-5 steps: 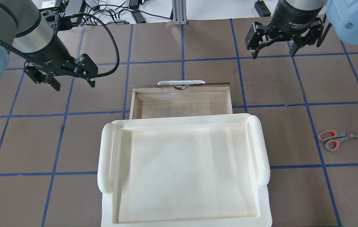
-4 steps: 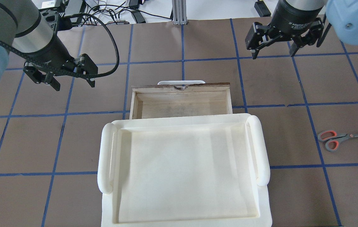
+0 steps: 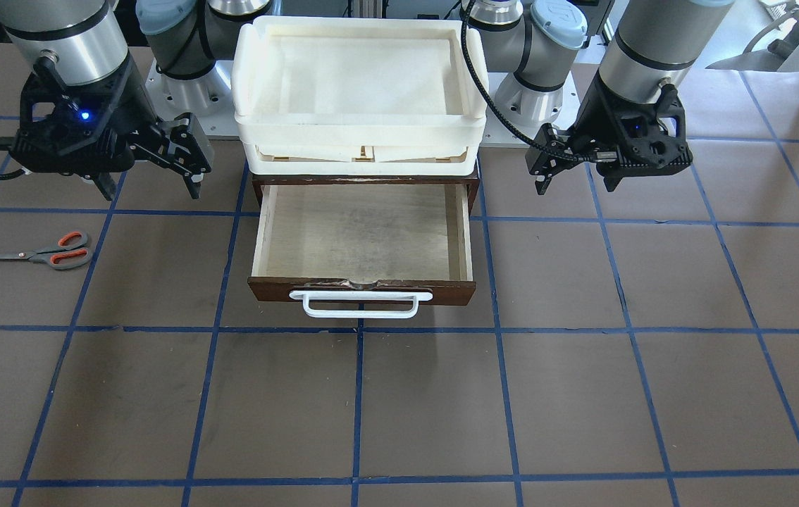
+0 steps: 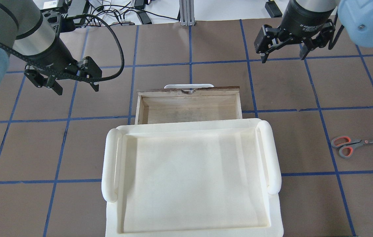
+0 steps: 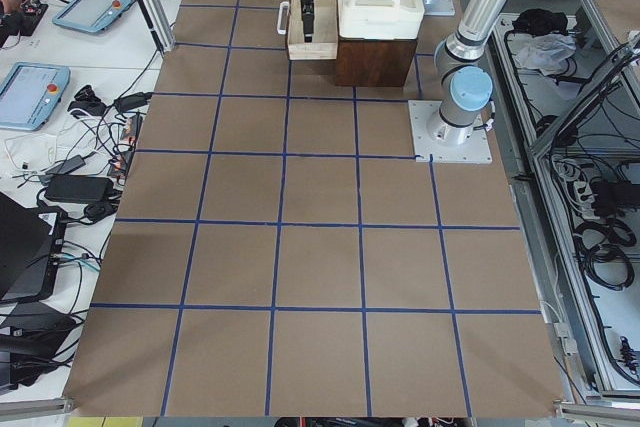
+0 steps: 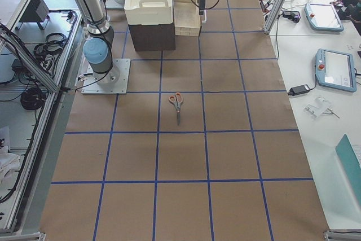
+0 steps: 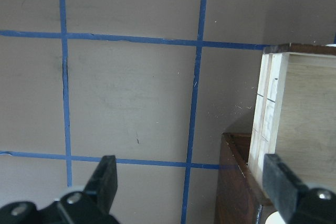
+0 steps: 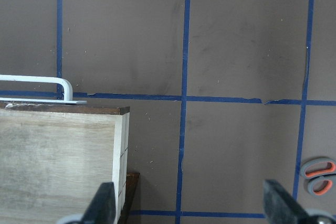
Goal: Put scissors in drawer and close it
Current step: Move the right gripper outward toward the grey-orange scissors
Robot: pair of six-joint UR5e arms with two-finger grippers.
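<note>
The scissors (image 4: 354,145) lie flat on the brown table to the robot's right, blades pointing away from the drawer; they also show in the front view (image 3: 40,253) and the right wrist view (image 8: 317,174). The drawer (image 4: 188,91) stands pulled open and empty, its white bar handle (image 3: 361,304) on the far front face. My right gripper (image 4: 283,58) is open and empty, above the table beyond the drawer's right corner, far from the scissors. My left gripper (image 4: 77,89) is open and empty, above the table left of the drawer.
A stack of cream-white plastic trays (image 4: 110,164) sits on the dark brown cabinet (image 6: 151,35) that holds the drawer. Blue tape lines grid the table. Cables and tablets lie beyond the table's far edge.
The right gripper has shifted very slightly to the left. The left arm, the drawer and the scissors have not moved.
</note>
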